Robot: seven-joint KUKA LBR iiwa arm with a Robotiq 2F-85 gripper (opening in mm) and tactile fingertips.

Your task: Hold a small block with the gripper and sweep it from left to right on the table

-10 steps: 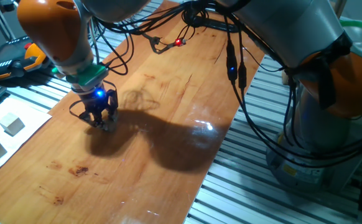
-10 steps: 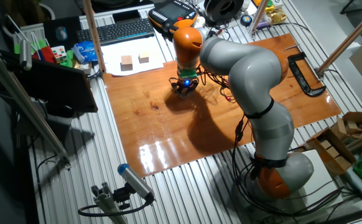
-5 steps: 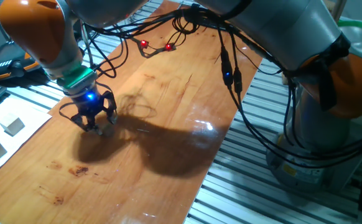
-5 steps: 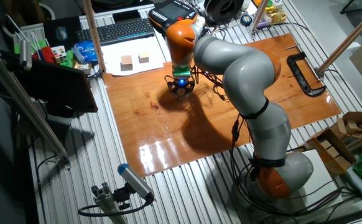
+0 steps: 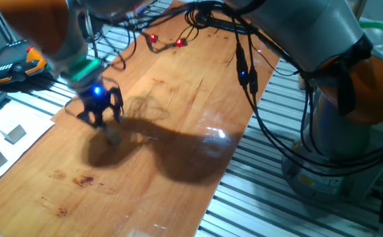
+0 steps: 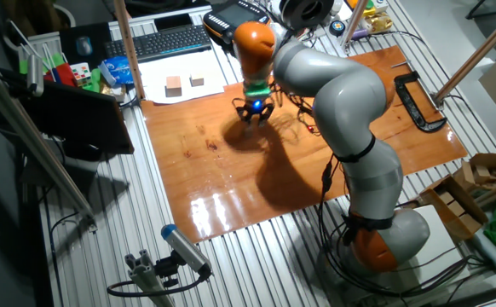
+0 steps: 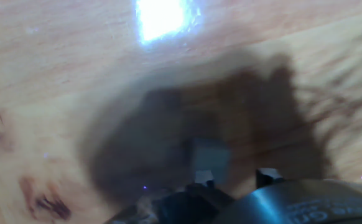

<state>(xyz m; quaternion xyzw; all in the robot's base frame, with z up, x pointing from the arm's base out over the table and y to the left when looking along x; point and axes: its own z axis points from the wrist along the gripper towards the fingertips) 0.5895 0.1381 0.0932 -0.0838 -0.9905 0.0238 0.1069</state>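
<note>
Gripper (image 5: 101, 118) raised off table (image 5: 178, 105) at frame left, fingers spread, pinching nothing; small block (image 5: 113, 136) lies loose below, so sweep looks done or abandoned

pincer (image 5: 101, 119): lifted off table (image 5: 178, 131) | small block (image 5: 113, 136): released, lying below

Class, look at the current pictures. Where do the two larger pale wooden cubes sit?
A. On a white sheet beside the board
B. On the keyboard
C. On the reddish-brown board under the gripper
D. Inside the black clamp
A: both larger cubes rest on the white sheet next to the board, apart from the gripper.
</note>
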